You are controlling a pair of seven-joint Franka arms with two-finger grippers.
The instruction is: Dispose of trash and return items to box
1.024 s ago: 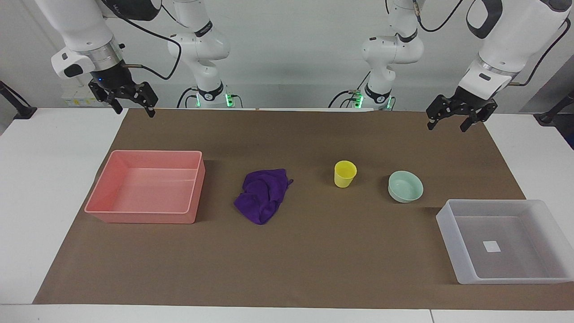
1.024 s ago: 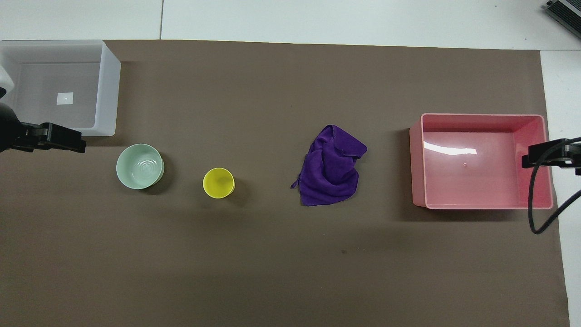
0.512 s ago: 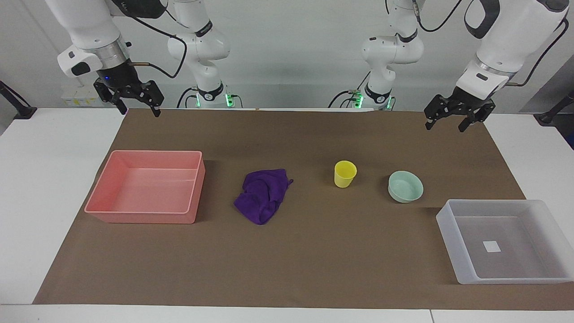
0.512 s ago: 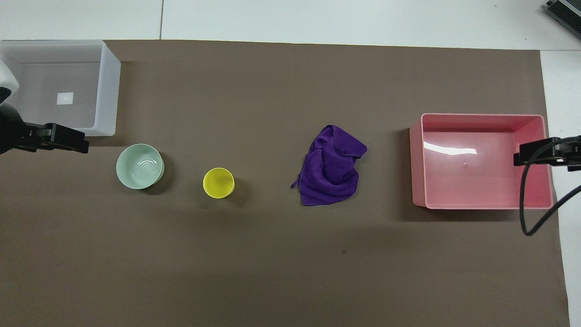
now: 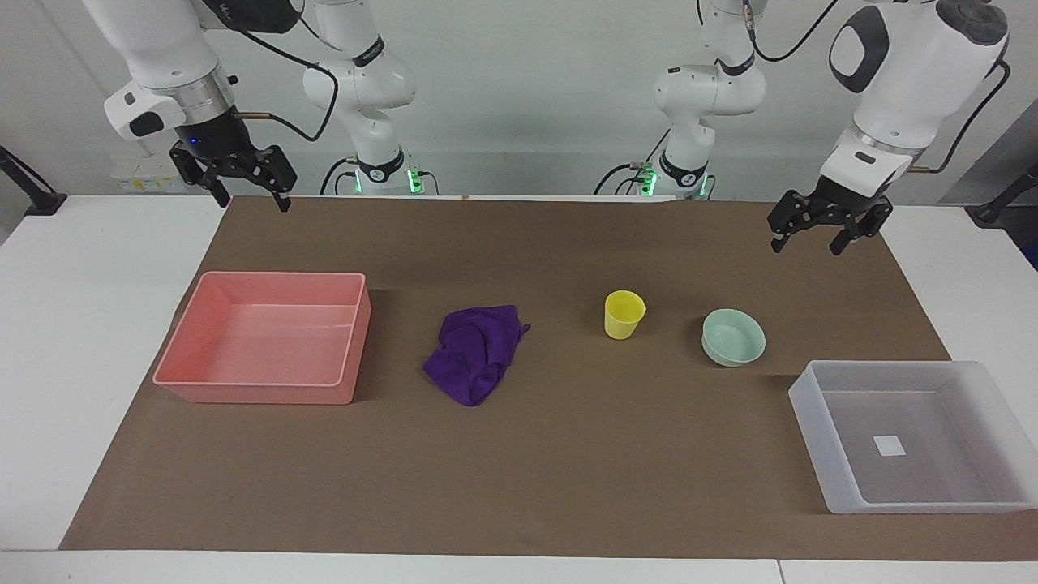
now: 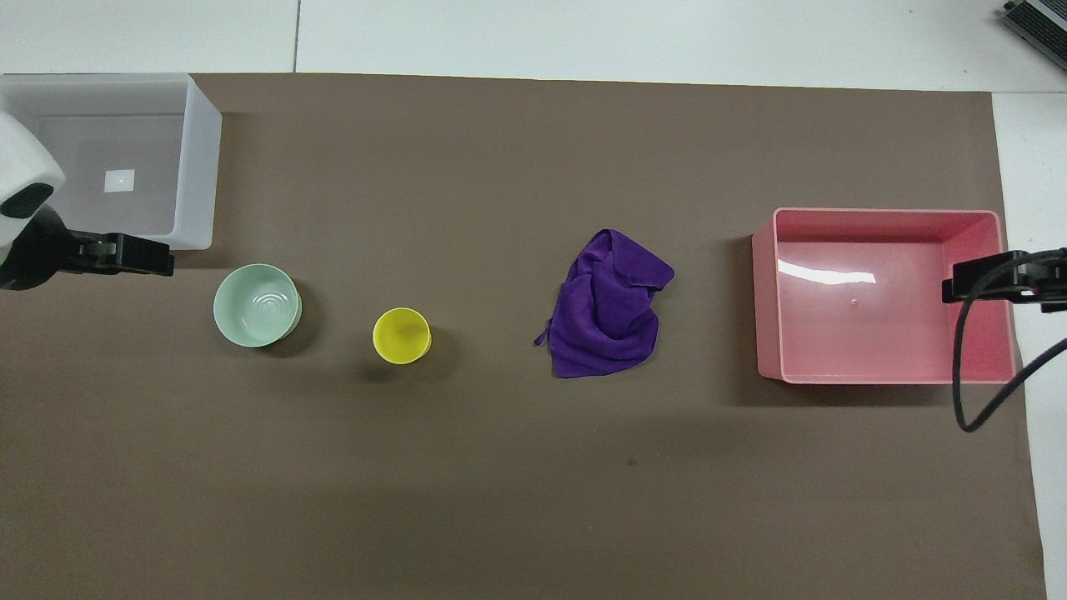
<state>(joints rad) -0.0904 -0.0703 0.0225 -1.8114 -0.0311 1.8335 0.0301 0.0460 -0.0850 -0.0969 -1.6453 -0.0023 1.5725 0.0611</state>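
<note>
On the brown mat [image 5: 568, 470], nothing held; both grippers up with fingers spread wide.
Facing-view order: right gripper [image 5: 241, 188] over the mat's corner by the pink tray [image 5: 263, 389]; purple cloth [image 5: 474, 353]; yellow cup [image 5: 624, 315] upright; green bowl [image 5: 733, 337] beside it; left gripper [image 5: 813, 231] over the mat, above the bowl's end; clear box [image 5: 811, 405] at the left arm's end, holding only its sticker.

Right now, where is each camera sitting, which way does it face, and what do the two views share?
Facing view: high across the table, looking at the robots; both arms show, left gripper and right gripper open, raised.
Overhead view: above the robots' end, looking steeply down; only gripper tips show.
Shared: purple cloth, yellow cup, mint bowl, both trays.
</note>
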